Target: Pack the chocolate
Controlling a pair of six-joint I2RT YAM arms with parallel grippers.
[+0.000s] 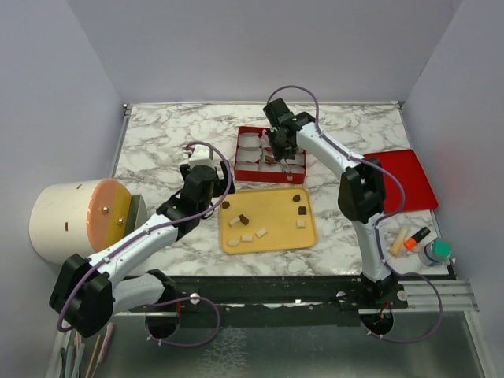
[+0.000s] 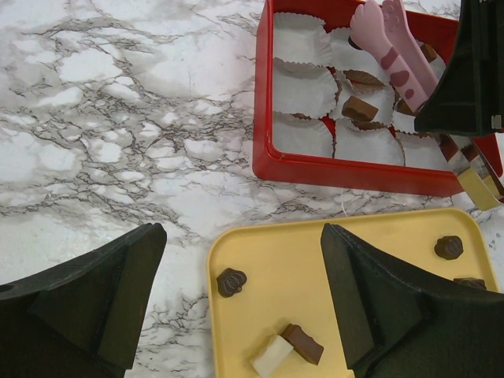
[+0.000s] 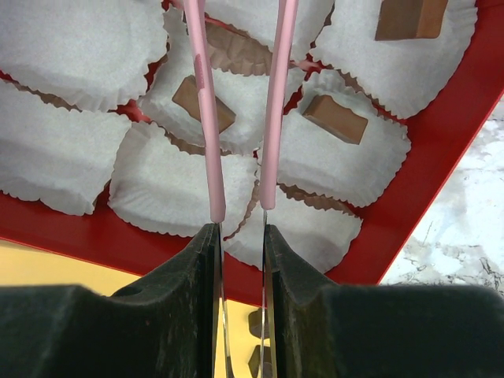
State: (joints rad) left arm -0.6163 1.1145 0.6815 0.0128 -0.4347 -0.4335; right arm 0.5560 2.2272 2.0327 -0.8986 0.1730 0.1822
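Several brown chocolate pieces [image 1: 243, 220] lie on the yellow tray [image 1: 276, 213] among small white pieces [image 1: 247, 238]. A domed chocolate [image 2: 231, 281] and a blocky one [image 2: 303, 344] sit near the yellow tray's [image 2: 268, 299] left edge. The red box [image 1: 239, 153] holds white paper cups, some with chocolate [image 3: 335, 118] inside. My right gripper [image 3: 240, 232] hangs over the box, shut on pink tongs [image 3: 206, 118] whose paw-shaped ends [image 2: 370, 20] reach over the rear cups. My left gripper [image 2: 240, 236] stands open over the tray's left corner, holding nothing.
A red lid [image 1: 405, 179] lies at the right. A white drum with an orange face [image 1: 79, 220] sits off the table's left edge. Markers and a green-capped jar [image 1: 435, 250] rest at the front right corner.
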